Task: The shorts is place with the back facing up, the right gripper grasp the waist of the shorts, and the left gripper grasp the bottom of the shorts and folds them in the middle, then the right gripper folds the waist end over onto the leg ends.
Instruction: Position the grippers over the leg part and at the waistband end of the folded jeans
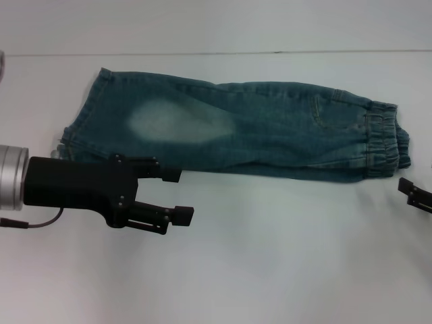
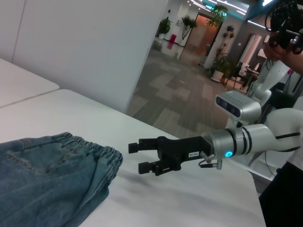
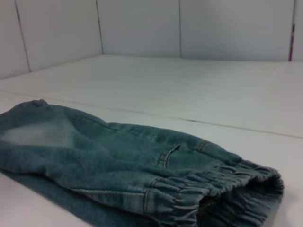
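White table (image 1: 270, 256) under folded shorts (image 1: 256, 135) (hallway beyond); both grippers' jaws apart.

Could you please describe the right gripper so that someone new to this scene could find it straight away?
Start from the white table and the shorts lying across it. Just off their elastic waist end hovers the right gripper, black fingers open. Unlike the left gripper by the leg ends, it carries a small white label.
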